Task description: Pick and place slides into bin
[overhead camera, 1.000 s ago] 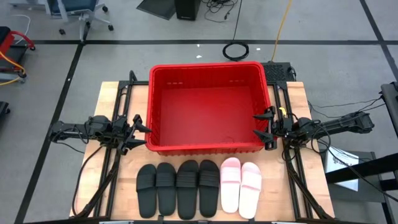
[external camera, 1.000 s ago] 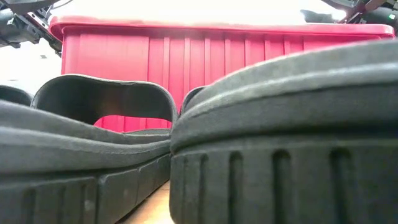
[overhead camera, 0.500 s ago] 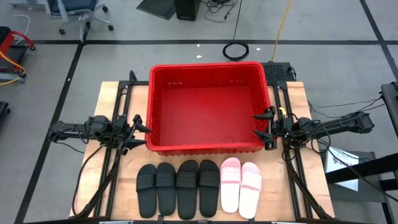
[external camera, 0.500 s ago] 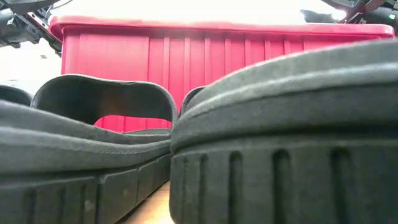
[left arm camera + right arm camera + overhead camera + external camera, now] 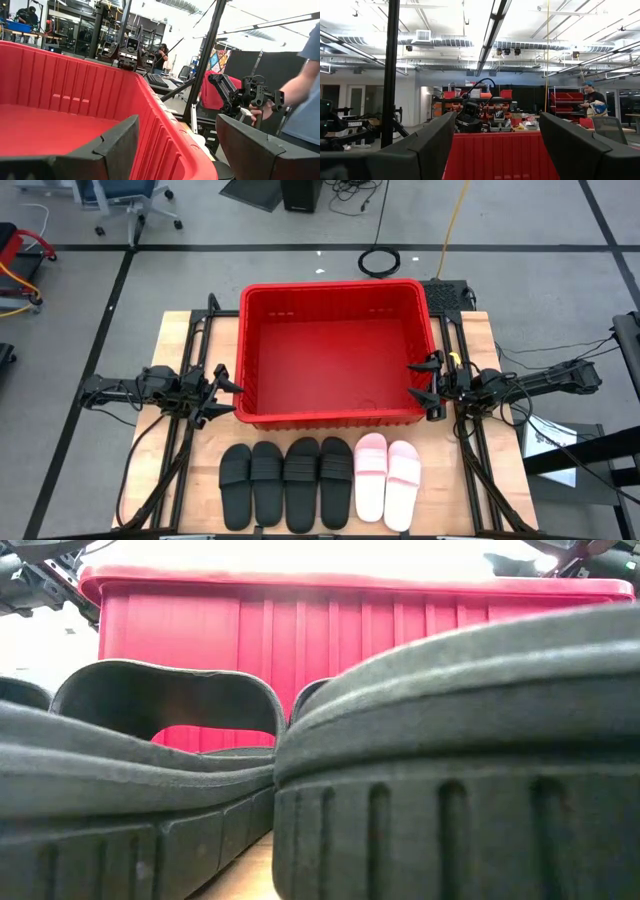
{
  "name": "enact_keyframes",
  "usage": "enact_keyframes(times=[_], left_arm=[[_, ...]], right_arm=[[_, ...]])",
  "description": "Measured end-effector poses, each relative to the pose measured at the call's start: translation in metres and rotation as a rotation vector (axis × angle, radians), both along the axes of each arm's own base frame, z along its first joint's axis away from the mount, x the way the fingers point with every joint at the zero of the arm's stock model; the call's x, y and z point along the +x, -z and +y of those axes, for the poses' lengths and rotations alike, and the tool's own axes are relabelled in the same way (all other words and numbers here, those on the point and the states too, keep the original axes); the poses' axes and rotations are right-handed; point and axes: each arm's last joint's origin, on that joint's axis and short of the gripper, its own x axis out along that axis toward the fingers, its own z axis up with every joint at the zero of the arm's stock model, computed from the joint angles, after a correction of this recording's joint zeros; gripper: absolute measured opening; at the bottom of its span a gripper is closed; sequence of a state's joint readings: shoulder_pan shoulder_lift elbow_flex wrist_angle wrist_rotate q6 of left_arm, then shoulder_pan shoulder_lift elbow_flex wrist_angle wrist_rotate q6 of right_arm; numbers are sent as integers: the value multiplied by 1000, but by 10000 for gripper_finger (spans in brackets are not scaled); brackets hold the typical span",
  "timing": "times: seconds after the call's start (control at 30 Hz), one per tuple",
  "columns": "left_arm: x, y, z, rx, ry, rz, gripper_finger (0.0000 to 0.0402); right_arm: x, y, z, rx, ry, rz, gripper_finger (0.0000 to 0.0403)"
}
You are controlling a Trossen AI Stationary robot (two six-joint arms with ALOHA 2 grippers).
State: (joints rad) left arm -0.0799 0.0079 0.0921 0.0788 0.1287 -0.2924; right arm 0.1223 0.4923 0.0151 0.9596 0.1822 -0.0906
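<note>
Several slides lie side by side, soles down, near the table's front edge: a row of black slides (image 5: 287, 481) and two pale pink slides (image 5: 387, 478) to their right. The black ones fill the low view (image 5: 450, 770). The red bin (image 5: 335, 352) stands empty behind them, and shows in the low view (image 5: 350, 630), the left wrist view (image 5: 75, 115) and the right wrist view (image 5: 495, 155). My left gripper (image 5: 225, 393) is open and empty at the bin's left wall. My right gripper (image 5: 420, 385) is open and empty at the bin's right wall.
Black frame rails (image 5: 180, 460) run along the table's left and right sides. A person's arm and hand (image 5: 295, 95) show beyond the table in the left wrist view. Bare wood (image 5: 160, 490) lies left and right of the slides.
</note>
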Motion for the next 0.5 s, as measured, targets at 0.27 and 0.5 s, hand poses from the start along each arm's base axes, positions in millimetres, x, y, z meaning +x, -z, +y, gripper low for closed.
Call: enact_keyframes(times=[0.27, 0.5], left_arm=[[0, 0, 2, -13, -83, 1, 273], [0, -3, 5, -108, -162, -17, 273]], right_arm=[[0, 0, 0, -1, 0, 0, 281], [-2, -3, 0, 93, -47, -46, 281]])
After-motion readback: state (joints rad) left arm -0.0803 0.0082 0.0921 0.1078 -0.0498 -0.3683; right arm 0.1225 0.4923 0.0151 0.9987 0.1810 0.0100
